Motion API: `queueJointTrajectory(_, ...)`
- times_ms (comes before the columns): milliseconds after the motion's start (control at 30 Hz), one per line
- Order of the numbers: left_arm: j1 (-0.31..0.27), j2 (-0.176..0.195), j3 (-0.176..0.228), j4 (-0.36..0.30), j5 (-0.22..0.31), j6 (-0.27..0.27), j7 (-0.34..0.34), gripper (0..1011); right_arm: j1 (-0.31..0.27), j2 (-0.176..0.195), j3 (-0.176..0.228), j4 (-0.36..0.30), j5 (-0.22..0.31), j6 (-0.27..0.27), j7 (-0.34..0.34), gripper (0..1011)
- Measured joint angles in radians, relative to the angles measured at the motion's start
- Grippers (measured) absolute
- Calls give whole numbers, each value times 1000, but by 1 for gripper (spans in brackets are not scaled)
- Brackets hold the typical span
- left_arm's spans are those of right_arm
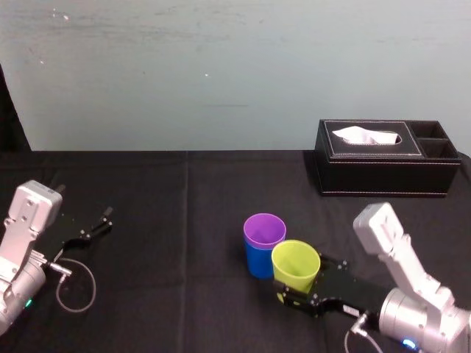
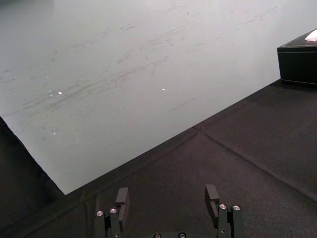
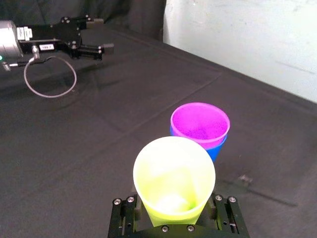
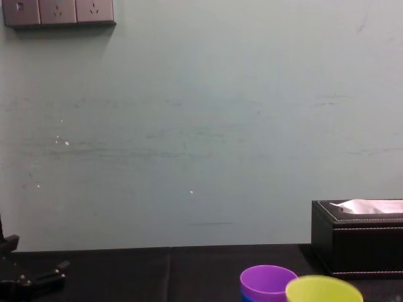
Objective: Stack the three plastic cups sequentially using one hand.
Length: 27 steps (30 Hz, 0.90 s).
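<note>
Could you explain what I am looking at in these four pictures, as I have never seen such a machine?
This is a robot with two arms, each ending in a gripper. One picture comes from its head, one from its chest, one from each wrist. On the black table stand a purple cup nested in a blue cup, and a black tissue box at the back. The right gripper holds the yellow-green cup beside that pair. The left gripper rests open, off to the left.

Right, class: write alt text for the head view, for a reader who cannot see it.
The right pincer grips a yellow-green cup beside a purple cup nested in a blue cup. The left pincer is open, far left.
</note>
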Motion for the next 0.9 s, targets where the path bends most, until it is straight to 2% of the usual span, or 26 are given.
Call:
queueJointTrajectory(167, 0, 0, 0, 0, 0, 0, 0, 1000, 29, 26, 20, -60, 35, 73, 13, 718)
queueJointTrajectory(233, 0, 0, 0, 0, 0, 0, 0, 1000, 35, 29, 23, -69, 40, 81, 15, 718)
queueJointTrajectory(300, 0, 0, 0, 0, 0, 0, 0, 1000, 64, 38, 29, -94, 62, 111, 23, 718)
queueJointTrajectory(500, 0, 0, 0, 0, 0, 0, 0, 1000, 128, 34, 26, -111, 93, 154, 32, 718)
queueJointTrajectory(667, 0, 0, 0, 0, 0, 0, 0, 1000, 184, 14, 5, -94, 111, 182, 33, 718)
queueJointTrajectory(900, 0, 0, 0, 0, 0, 0, 0, 1000, 260, -22, -41, -16, 122, 199, 39, 718)
